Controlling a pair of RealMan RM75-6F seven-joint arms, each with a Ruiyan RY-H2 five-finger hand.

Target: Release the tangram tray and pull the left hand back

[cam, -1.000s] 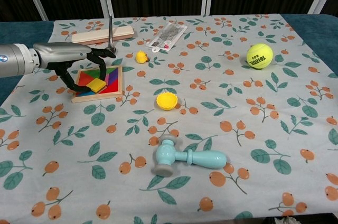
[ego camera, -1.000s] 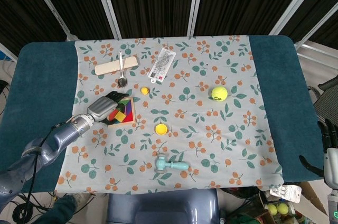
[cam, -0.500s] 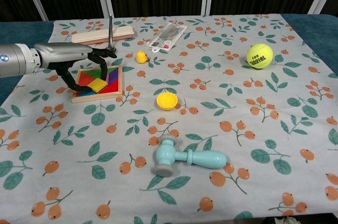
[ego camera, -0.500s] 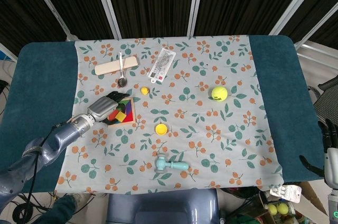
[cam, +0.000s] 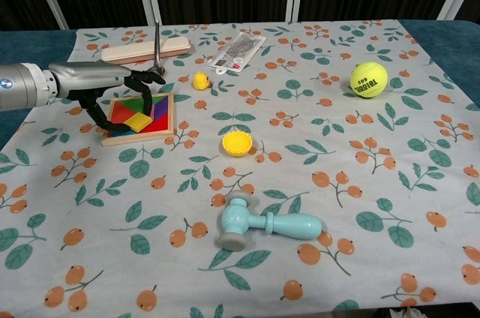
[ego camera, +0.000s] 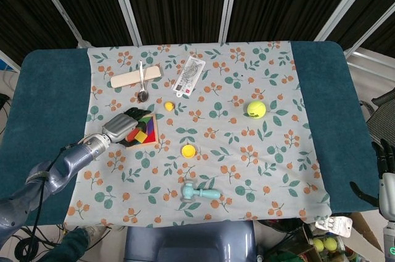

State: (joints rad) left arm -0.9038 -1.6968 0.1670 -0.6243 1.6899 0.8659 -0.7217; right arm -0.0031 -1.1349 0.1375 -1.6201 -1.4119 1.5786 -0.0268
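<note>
The tangram tray [ego camera: 145,136] [cam: 155,124], a square wooden frame with coloured pieces, lies flat on the floral cloth at the left. My left hand [ego camera: 123,125] [cam: 112,82] arches over its left and far sides. The fingers curl down onto the tray and the thumb reaches down at its left edge, so the hand holds it. My right hand [ego camera: 384,166] hangs off the table's right edge with its fingers apart and nothing in it; only the head view shows it.
A small yellow toy [cam: 199,80] and a spoon on a wooden board [cam: 146,50] lie just beyond the tray. A yellow cup [cam: 235,142] sits to its right, a teal hammer [cam: 262,224] nearer the front, a tennis ball [cam: 369,79] far right, and a packet [cam: 238,48] at the back.
</note>
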